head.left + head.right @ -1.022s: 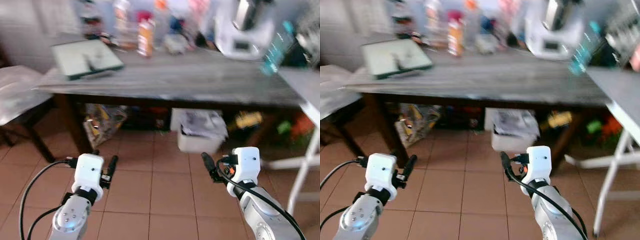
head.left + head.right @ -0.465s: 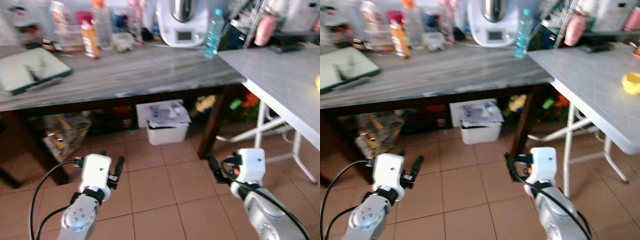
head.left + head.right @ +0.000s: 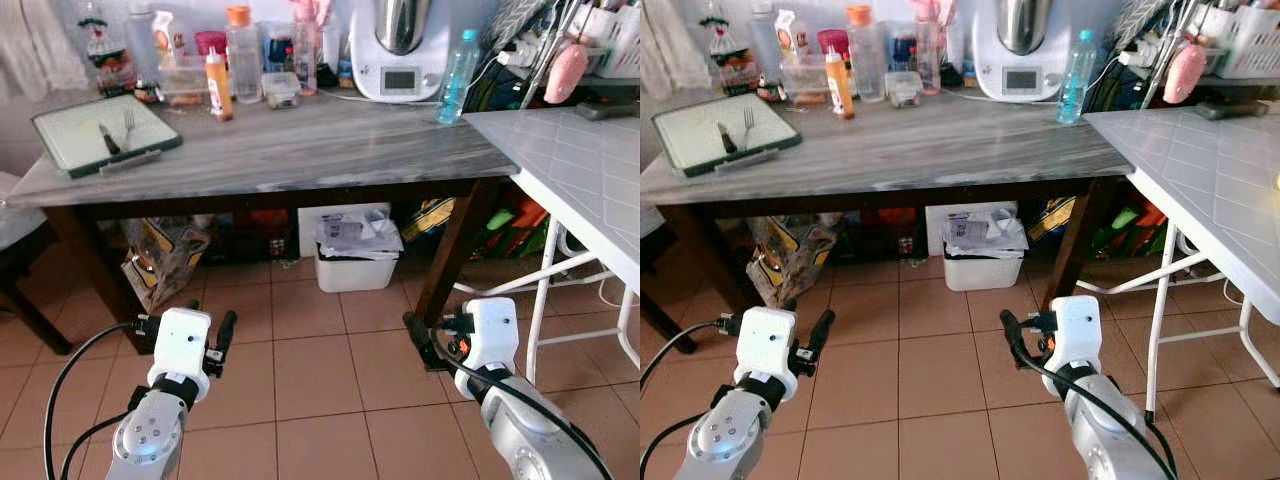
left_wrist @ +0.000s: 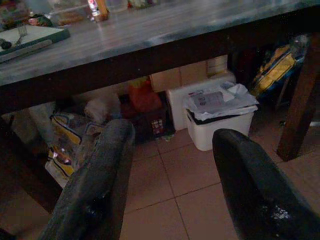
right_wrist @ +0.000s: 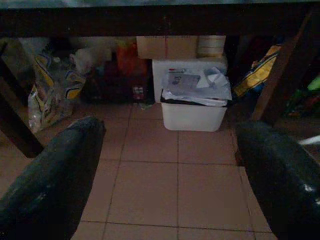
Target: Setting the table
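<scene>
My left pincer [image 4: 170, 175] and right pincer [image 5: 170, 175] both hang low over the tiled floor [image 3: 310, 370], spread wide and holding nothing. Past them I see a white bin [image 3: 357, 262] under the dark counter [image 3: 300, 150]. On the counter's far left sits a green tray [image 3: 75, 140] carrying a fork [image 3: 128, 121] and knife [image 3: 107, 139].

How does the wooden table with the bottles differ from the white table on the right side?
The wooden table has a dark, streaked top on thick dark legs; the white table has a pale top with a grid pattern on thin white metal legs. The wooden table carries a green tray, bottles and a kitchen machine. Their corners almost meet.
</scene>
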`<state>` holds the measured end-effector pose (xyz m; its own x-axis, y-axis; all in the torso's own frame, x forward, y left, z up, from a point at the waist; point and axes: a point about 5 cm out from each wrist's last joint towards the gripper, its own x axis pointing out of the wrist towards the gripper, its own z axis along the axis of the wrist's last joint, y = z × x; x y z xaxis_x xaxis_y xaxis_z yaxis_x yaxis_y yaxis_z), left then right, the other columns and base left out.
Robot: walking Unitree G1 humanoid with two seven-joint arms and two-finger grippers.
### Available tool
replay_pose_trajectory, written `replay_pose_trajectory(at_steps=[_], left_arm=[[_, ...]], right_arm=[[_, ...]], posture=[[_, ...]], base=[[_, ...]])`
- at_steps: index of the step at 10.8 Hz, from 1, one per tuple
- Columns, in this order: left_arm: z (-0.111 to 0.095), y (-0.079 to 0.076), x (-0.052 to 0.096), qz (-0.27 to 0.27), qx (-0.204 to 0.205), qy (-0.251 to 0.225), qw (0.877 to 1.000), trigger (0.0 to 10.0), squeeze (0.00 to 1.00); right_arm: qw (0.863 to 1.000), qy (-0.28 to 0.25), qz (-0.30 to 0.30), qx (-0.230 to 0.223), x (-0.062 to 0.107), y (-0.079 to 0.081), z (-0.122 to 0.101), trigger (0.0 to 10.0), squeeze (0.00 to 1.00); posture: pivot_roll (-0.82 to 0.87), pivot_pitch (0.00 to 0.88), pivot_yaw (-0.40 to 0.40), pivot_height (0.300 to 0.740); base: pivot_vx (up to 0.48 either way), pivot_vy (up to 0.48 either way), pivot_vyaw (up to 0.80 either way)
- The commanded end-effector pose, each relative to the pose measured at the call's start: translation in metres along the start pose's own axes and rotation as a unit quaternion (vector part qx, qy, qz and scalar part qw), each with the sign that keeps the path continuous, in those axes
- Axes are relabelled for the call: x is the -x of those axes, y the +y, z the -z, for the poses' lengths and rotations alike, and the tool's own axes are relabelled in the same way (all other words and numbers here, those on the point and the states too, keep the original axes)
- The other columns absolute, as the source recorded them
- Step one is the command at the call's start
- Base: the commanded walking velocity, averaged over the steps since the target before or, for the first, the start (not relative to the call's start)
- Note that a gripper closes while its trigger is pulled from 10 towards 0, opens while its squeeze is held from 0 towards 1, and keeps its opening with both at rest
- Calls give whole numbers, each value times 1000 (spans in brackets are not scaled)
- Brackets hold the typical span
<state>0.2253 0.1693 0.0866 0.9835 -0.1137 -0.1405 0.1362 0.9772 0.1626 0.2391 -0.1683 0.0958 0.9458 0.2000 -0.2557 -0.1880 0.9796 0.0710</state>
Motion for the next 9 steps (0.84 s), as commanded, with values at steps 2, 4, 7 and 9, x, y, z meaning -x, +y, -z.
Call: replay_pose_trajectory(at_steps=[2,4,7,9], left_arm=[[-2,2,0,-2,0,-1,1000,10000,0],[-2,1,0,3,4,2,1000,10000,0],[-2,2,-2,3,2,5,1000,10000,0],[-3,2,-3,4,1,5,1000,10000,0]], right_arm=[[1000,-18,4,-2,1,-1,-10,10000,0],[1000,-19,21,2,-1,-3,-11,10000,0],[1000,-18,7,-15,0,0,-11,10000,0],[1000,-21,6,-18,-1,0,-13,10000,0]], posture=[[58,47,-1,740],[56,49,6,740],[59,47,16,740],[58,45,19,740]], base=[[0,-300,0],[0,-424,0],[0,-480,0],[0,-480,0]])
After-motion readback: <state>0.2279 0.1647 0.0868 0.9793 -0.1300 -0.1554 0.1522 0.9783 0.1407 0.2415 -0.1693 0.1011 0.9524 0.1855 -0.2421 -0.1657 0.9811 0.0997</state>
